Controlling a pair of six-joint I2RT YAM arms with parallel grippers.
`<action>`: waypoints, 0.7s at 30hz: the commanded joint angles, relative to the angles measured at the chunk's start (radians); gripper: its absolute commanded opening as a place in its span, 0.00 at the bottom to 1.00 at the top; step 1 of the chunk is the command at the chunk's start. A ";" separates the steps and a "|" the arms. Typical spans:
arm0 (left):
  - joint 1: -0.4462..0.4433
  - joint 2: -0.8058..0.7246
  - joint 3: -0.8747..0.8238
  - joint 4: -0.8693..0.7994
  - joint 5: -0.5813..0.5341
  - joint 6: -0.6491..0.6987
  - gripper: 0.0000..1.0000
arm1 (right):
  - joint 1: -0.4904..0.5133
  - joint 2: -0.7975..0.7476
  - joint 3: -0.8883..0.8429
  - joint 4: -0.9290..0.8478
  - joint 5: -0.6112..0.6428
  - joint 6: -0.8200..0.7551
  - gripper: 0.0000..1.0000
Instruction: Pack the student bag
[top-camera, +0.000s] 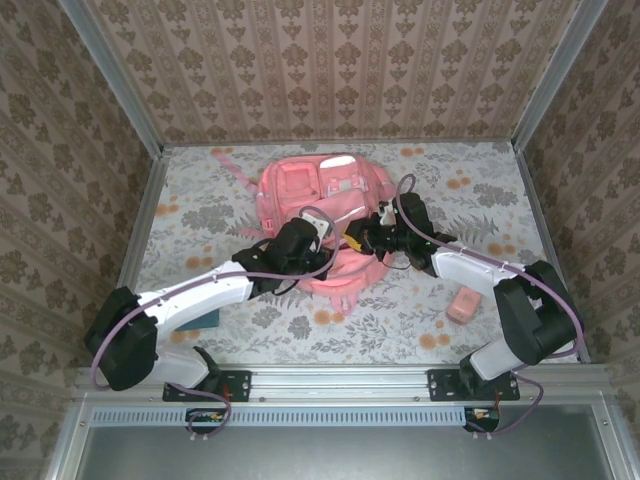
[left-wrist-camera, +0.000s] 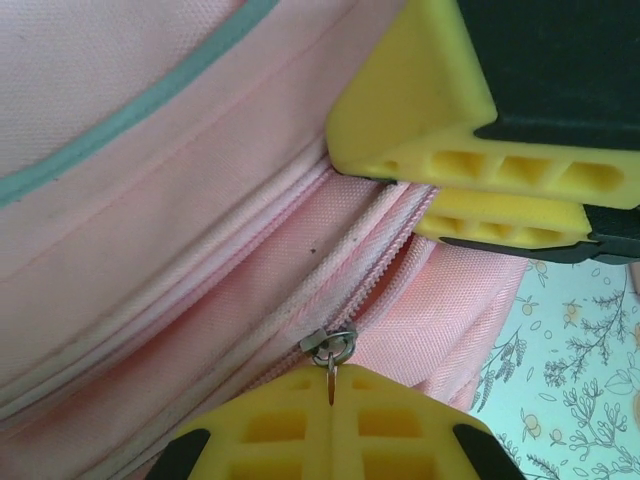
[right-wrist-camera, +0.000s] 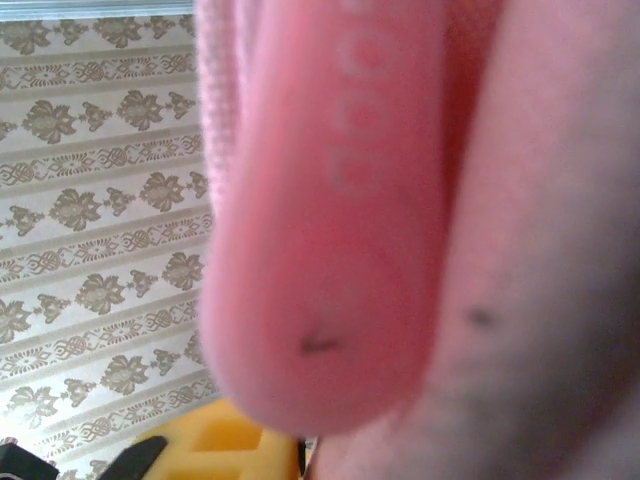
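The student bag (top-camera: 300, 185) is a big pink backpack lying flat mid-table. My left gripper (top-camera: 322, 232) is at its near side. In the left wrist view the left gripper (left-wrist-camera: 332, 372) is shut on the metal zipper pull (left-wrist-camera: 331, 352) of a pink zip line (left-wrist-camera: 370, 250). My right gripper (top-camera: 362, 238) faces it from the right. Its yellow fingers (left-wrist-camera: 430, 110) stand almost together there, pinching the bag's zip edge. In the right wrist view blurred pink bag fabric (right-wrist-camera: 330, 230) hangs right before the lens, with one yellow finger (right-wrist-camera: 225, 450) below it.
A small pink block (top-camera: 462, 306) lies on the floral tabletop (top-camera: 450, 200) near the right arm. A dark teal flat thing (top-camera: 207, 318) sits under the left arm. A pink strap (top-camera: 228, 160) trails from the bag's far left. Patterned walls close three sides.
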 joint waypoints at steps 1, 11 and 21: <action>-0.004 -0.091 -0.040 -0.046 -0.068 -0.001 0.00 | -0.045 -0.028 0.021 0.019 0.012 -0.009 0.16; 0.069 -0.240 -0.210 -0.116 -0.182 -0.077 0.00 | -0.103 -0.071 0.026 0.044 -0.075 0.007 0.13; 0.208 -0.176 -0.159 -0.113 -0.192 -0.044 0.00 | -0.108 -0.084 0.034 0.050 -0.139 0.018 0.12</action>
